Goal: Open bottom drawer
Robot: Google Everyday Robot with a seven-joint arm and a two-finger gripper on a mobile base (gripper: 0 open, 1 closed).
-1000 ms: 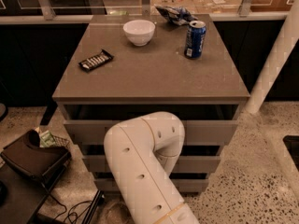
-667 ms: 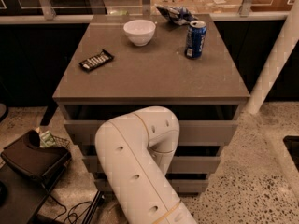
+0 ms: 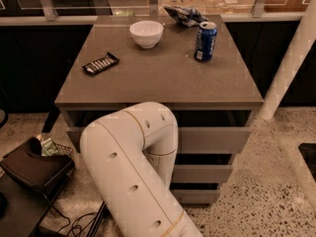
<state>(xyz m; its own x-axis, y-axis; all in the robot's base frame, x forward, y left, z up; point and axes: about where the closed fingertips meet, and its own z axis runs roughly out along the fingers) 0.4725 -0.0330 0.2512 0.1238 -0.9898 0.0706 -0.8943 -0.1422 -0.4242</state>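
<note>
The grey cabinet (image 3: 163, 73) has three drawer fronts below its top. The bottom drawer (image 3: 197, 195) shows as a slim grey strip at the lower right of my arm. Its handle is hidden. The middle drawer front (image 3: 202, 173) and the taller top drawer front (image 3: 212, 139) sit above it. My white arm (image 3: 131, 157) bends in front of the cabinet and covers the left and middle of all three fronts. The gripper is hidden behind the arm, low in front of the drawers.
On the cabinet top stand a white bowl (image 3: 146, 33), a blue can (image 3: 205, 41), a dark snack bar (image 3: 100, 63) and a crumpled bag (image 3: 185, 15). A black bag (image 3: 34, 168) lies on the floor at left. A white post (image 3: 286, 73) stands at right.
My arm's elbow has swung to the left and closer to the camera, covering more of the drawer fronts. The drawers look unchanged.
</note>
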